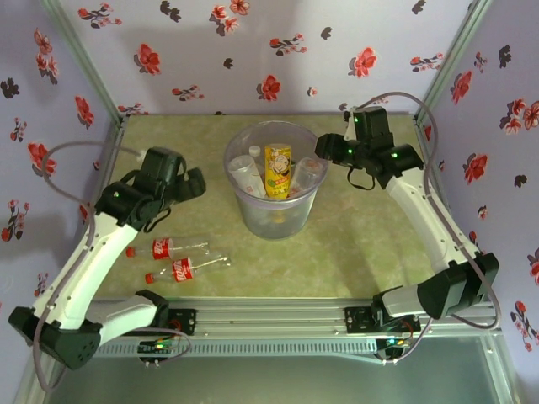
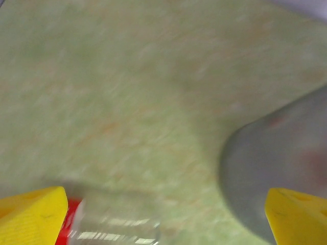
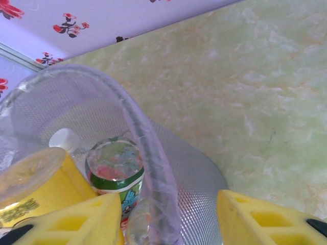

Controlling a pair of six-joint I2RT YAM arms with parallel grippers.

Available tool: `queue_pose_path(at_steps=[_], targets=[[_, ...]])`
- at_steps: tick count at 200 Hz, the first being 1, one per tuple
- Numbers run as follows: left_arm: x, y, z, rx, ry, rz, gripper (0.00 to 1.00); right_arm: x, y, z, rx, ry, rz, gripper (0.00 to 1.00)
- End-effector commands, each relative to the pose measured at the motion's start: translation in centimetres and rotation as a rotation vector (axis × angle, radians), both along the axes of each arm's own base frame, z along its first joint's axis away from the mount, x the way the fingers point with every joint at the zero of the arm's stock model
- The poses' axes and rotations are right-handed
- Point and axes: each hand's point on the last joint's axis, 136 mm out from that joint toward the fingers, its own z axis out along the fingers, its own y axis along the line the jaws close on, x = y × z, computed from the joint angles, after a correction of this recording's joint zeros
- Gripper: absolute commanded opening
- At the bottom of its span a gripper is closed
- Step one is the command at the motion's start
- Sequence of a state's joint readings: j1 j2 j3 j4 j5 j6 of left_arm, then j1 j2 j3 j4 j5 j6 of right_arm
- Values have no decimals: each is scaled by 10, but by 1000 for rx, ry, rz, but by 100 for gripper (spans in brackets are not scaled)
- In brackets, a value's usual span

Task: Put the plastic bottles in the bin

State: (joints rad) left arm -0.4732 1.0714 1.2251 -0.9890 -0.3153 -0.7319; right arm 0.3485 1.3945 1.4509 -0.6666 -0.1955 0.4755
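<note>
The bin (image 1: 274, 220) stands mid-table and holds several plastic bottles, among them a yellow-labelled one (image 1: 278, 171) and clear ones (image 1: 246, 175). Two red-labelled bottles (image 1: 168, 247) (image 1: 185, 269) lie on the table left of it. My left gripper (image 1: 194, 181) hovers left of the bin, open and empty. In the left wrist view a blurred clear bottle (image 2: 115, 224) lies below the left gripper (image 2: 166, 224), with the bin's wall (image 2: 278, 163) to the right. My right gripper (image 1: 324, 147) is open over the bin's right rim. The right gripper (image 3: 168, 224) straddles the rim (image 3: 138, 132) beside a green-labelled bottle (image 3: 115, 166).
Floral-papered walls (image 1: 253, 50) close in the back and both sides of the green marbled table (image 1: 354, 244). An aluminium rail (image 1: 278, 316) runs along the near edge between the arm bases.
</note>
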Motion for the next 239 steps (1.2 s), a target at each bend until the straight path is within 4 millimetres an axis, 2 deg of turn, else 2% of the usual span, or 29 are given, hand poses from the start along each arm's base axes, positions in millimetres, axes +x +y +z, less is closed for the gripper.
queue_pose_path(at_steps=[1, 24, 56, 88, 144, 148, 188, 239], targets=[[-30, 22, -40, -100, 142, 182, 100, 5, 3, 0, -8, -9, 35, 53], [-38, 31, -64, -193, 189, 306, 99, 7, 4, -2, -8, -6, 46, 53], [-48, 47, -107, -268, 280, 479, 99, 11, 5, -8, 4, -3, 54, 53], [-56, 55, -133, -313, 303, 599, 98, 13, 9, -12, 21, 4, 65, 53], [-75, 66, -168, -337, 350, 738, 97, 16, 10, -20, 21, 18, 72, 55], [-70, 66, -167, -351, 329, 741, 97, 17, 10, -20, 21, 18, 72, 55], [-67, 73, -187, -373, 325, 809, 95, 17, 10, -23, 21, 24, 71, 55], [-59, 72, -207, -397, 336, 831, 95, 16, 9, -25, 15, 32, 67, 55]])
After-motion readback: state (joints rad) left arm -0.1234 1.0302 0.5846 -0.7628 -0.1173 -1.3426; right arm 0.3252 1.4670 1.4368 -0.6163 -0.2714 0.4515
